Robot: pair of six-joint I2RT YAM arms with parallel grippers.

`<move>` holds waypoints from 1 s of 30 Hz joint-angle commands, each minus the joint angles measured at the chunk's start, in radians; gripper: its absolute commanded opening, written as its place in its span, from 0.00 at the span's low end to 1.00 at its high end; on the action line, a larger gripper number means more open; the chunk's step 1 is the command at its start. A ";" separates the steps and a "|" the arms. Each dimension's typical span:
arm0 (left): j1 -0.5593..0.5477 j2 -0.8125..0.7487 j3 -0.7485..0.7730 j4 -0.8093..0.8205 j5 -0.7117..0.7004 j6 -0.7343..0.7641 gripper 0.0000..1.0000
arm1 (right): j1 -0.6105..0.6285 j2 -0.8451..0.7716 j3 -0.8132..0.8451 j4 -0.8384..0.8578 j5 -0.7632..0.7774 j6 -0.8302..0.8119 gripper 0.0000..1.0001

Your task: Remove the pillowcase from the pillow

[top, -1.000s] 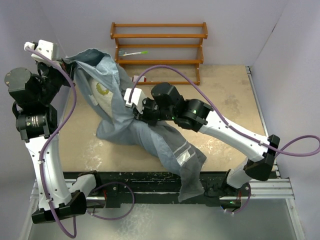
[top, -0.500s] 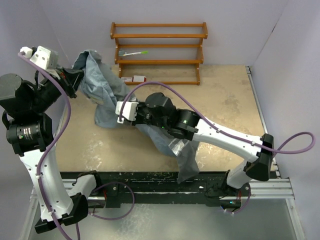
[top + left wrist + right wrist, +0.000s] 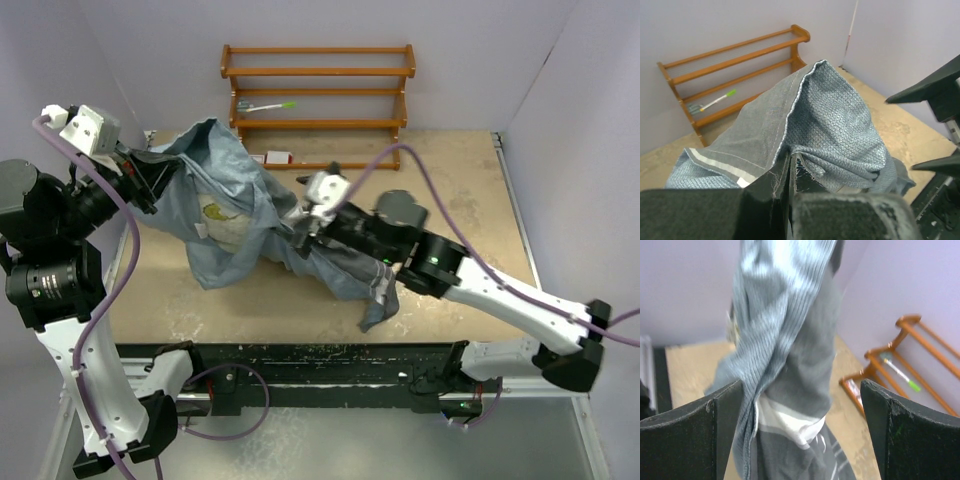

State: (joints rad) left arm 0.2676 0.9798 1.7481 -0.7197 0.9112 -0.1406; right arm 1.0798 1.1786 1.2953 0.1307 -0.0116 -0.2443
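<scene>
The pillowcase point(image 3: 300, 235) lies bunched across the middle of the table, blue-grey inside out, with its striped dark end trailing to the front edge. A patch of the cream pillow point(image 3: 214, 213) with a round mark shows inside its open mouth. My left gripper point(image 3: 152, 173) is shut on the pillowcase's hemmed edge point(image 3: 790, 107) and holds it up at the far left. My right gripper point(image 3: 305, 218) stands wide open at the cloth's middle. In the right wrist view the pillowcase point(image 3: 785, 340) hangs between the fingers point(image 3: 690, 430), brushing the left one, unpinched.
A wooden rack point(image 3: 318, 105) stands against the back wall, with a green-and-white brush point(image 3: 266, 105) on one shelf and a small red-and-white box point(image 3: 270, 157) at its foot. Purple walls close in on both sides. Bare tan table point(image 3: 460, 190) lies to the right.
My right gripper has opened and let go of the pillowcase, rising. The left gripper kept its hold, and the cloth's mouth spread so the pillow shows again.
</scene>
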 commanded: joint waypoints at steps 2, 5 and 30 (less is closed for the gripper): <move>-0.001 0.021 0.054 0.047 0.074 -0.078 0.00 | 0.082 -0.074 -0.037 0.090 0.008 0.060 0.97; -0.001 0.026 0.070 0.038 0.096 -0.080 0.00 | 0.121 -0.064 -0.019 0.033 0.016 0.040 0.98; -0.001 -0.006 0.058 0.015 0.157 -0.083 0.00 | 0.402 0.370 0.364 -0.100 0.681 -0.296 0.90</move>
State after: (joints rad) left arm 0.2676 0.9901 1.7782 -0.7589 1.0309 -0.1959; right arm 1.5406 1.5223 1.5635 0.0353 0.4618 -0.4637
